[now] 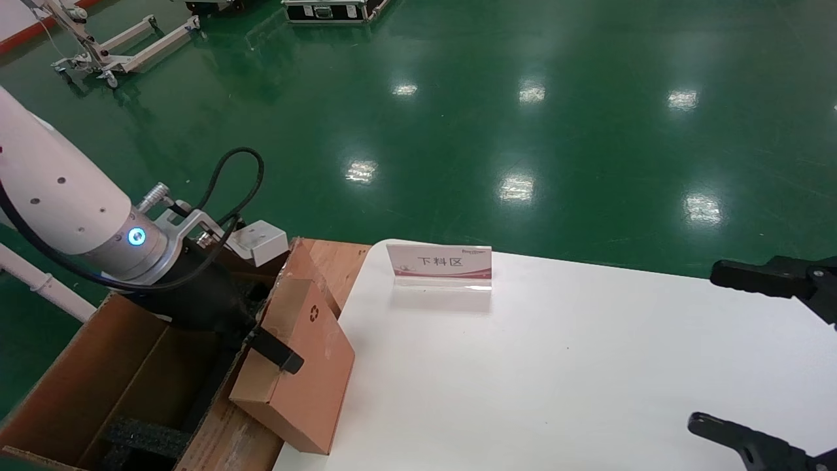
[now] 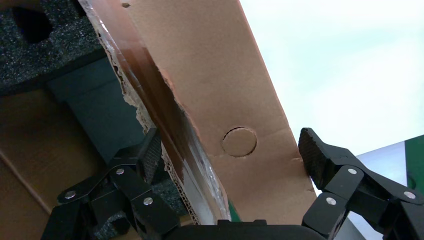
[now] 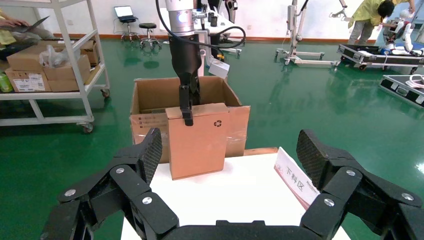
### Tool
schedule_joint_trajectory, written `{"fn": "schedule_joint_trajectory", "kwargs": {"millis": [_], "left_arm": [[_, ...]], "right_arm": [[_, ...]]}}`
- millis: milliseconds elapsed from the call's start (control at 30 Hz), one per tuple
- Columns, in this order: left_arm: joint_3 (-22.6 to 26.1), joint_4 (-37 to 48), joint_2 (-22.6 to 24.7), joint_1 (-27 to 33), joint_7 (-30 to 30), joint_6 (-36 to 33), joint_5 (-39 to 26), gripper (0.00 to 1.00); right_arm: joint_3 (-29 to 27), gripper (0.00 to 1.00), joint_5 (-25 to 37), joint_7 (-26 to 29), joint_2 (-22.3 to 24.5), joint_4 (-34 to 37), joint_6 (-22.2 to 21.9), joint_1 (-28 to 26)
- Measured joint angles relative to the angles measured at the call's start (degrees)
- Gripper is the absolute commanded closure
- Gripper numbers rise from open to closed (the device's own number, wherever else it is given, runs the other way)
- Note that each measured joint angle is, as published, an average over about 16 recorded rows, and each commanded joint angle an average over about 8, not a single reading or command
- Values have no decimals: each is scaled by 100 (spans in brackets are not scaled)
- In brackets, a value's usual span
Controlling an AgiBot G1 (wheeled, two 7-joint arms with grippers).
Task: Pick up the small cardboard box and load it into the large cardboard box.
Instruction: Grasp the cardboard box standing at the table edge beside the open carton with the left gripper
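Small box (image 1: 307,366) is tilted on edge at the counter's (image 1: 556,366) left side, leaning against the near wall of the big box (image 1: 98,386); recycling mark faces up and toward the counter. In the right wrist view it stands nearly upright in front of the big carton's (image 3: 145,107) taped side. Its lower corner looks to be touching or just above the counter edge; cannot tell which.

Step in hand: grasp phase, fingers not yet closed, box not yet inside. Left tool (image 1: 278,350) is open around the small box's upper edge, one finger (image 1: 274,350) across the outer face, the other hidden behind it. In the left wrist view its fingers (image 2: 312,152) straddle cardboard, with black foam (image 2: 35,45) of the big box behind.

Next move, my read: close the fingers on the box, lift it to clear the wall and flap, shift left over the opening, then lower between the foam pads. Risk: the box catching on the flap.

Left arm reaches down from the left, over the big box, wrist bent toward the counter. Right tool (image 3: 230,165) is parked at the counter's right side, fingers spread wide, holding nothing. Sign stand (image 1: 439,263) sits at the counter's far edge, well apart.
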State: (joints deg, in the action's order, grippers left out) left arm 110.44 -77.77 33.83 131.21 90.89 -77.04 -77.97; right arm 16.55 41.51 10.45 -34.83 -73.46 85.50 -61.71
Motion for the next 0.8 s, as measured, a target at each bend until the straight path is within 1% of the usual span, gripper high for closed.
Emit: {"fn": "schedule_joint_trajectory", "kwargs": {"millis": [100,133,167,200,367,400,433,467,800], "left_arm": [[4,0,-9,-23,-25,27,-2,0],[4,0,-11,-28,-32,33,-2,0],[5,0,-12,-32,-37,38,-1,0],[6,0,-14,-35,-42,41,-1,11],[6,0,-15,-38,-45,45,-1,74],[6,0,-14,-38,-43,44,-1,86],[6,0,-14,-37,-40,42,-1,99],[6,0,-13,-36,-38,41,-1,100],[3,0,-9,-28,-24,26,0,100]], "right_arm": [[0,0,0,0,0,0,-1,0],[1,10,-1,-1,0,0,-1,0],[1,22,-1,-1,0,0,-1,0],[1,35,-1,-1,1,0,-1,0],[1,97,-1,-1,1,1,-2,0],[1,100,-1,-1,1,1,-2,0],[1,100,-1,-1,1,1,-2,0],[1,100,-1,-1,1,1,-2,0],[1,100,-1,0,1,1,-1,0]]}}
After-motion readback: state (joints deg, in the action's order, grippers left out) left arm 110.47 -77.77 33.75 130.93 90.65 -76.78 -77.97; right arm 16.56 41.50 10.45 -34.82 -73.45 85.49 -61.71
